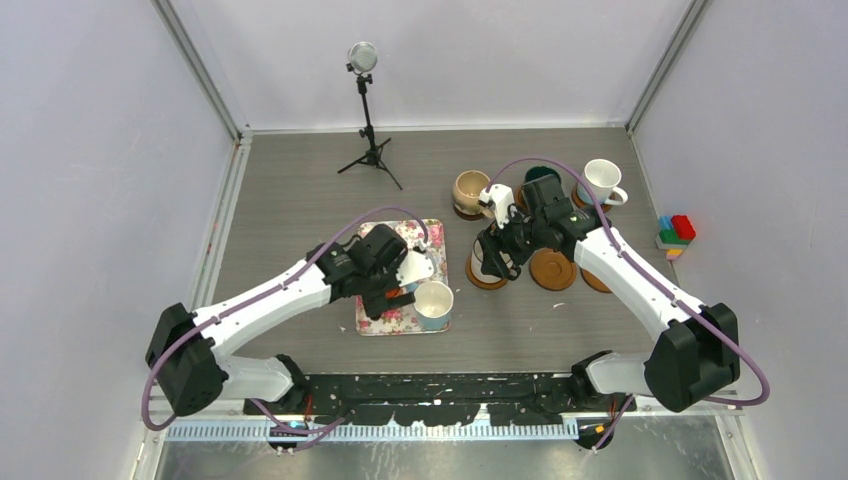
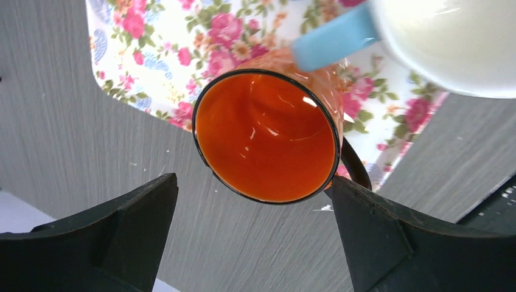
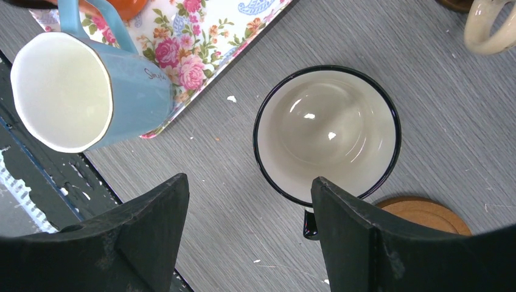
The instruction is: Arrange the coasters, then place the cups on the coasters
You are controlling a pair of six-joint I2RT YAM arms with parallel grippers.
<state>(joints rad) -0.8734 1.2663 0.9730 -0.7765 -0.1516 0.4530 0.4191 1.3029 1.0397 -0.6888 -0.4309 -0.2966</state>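
The orange cup (image 2: 264, 137) stands at the near edge of the floral tray (image 2: 158, 55), right in front of my left gripper (image 2: 252, 182). That gripper is open, with nothing between its fingers. The light blue cup (image 1: 434, 303) stands beside it on the tray. My right gripper (image 3: 249, 182) is open too, its right finger (image 3: 365, 237) close to the rim and handle of a cream cup (image 3: 328, 134). Under that cup a coaster's edge (image 1: 478, 281) shows. A bare coaster (image 1: 552, 270) lies to its right. Beige (image 1: 470, 192), dark green (image 1: 540, 180) and white (image 1: 603, 180) cups stand behind.
A small tripod stand (image 1: 367, 120) rises at the back of the table. Coloured toy blocks (image 1: 676, 233) lie at the right edge. Another coaster (image 1: 596, 281) lies partly under my right arm. The black base rail runs along the near edge.
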